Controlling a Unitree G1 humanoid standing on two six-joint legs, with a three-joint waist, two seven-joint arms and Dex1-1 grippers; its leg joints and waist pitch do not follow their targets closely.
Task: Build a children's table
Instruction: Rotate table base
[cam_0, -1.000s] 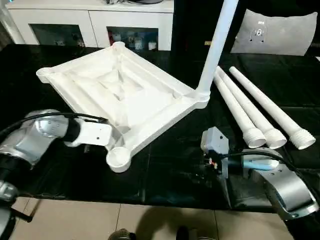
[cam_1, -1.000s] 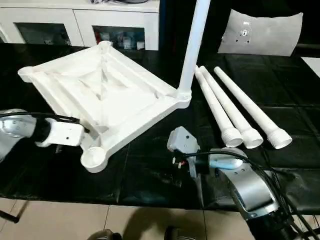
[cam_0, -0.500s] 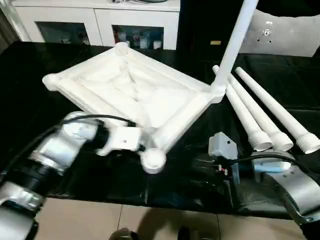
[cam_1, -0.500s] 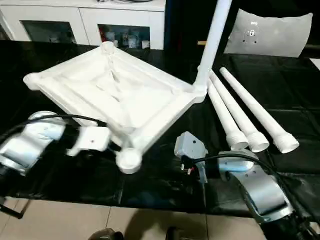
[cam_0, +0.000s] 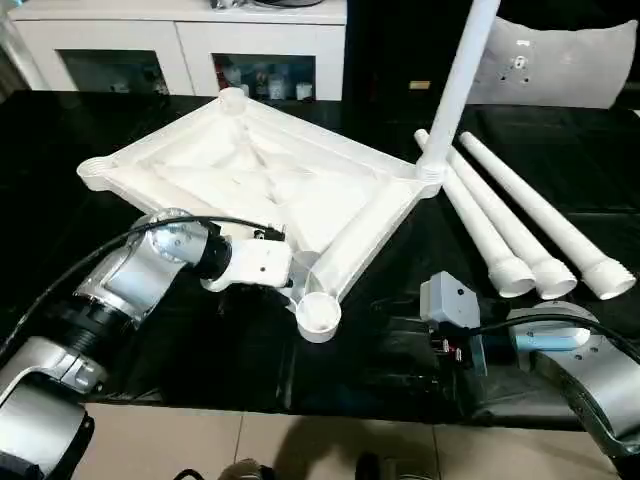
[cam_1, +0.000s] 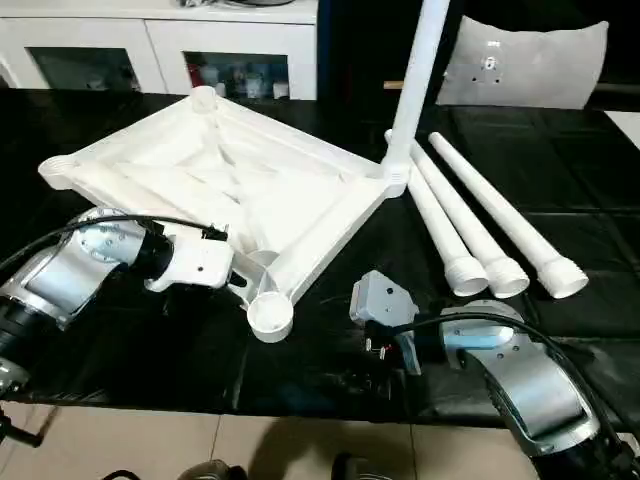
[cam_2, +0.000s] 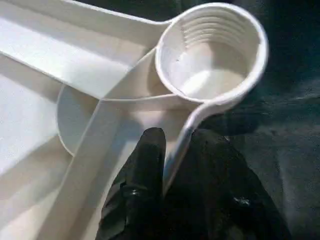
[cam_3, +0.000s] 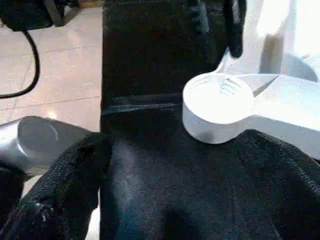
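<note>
Left gripper (cam_2: 172, 150) is clamped on the rim of the upside-down table top (cam_0: 270, 185), one finger each side of the wall, right beside the near corner socket (cam_0: 319, 313), which is empty. Right gripper (cam_1: 385, 335) sits on the black bench (cam_0: 150, 330) just right of that socket, jaws wide open, holding nothing. Beyond, right of the top, three loose legs (cam_0: 510, 225) lie side by side. Far right corner has one leg (cam_0: 455, 90) standing upright in its socket. So one of four done; three left.
</note>
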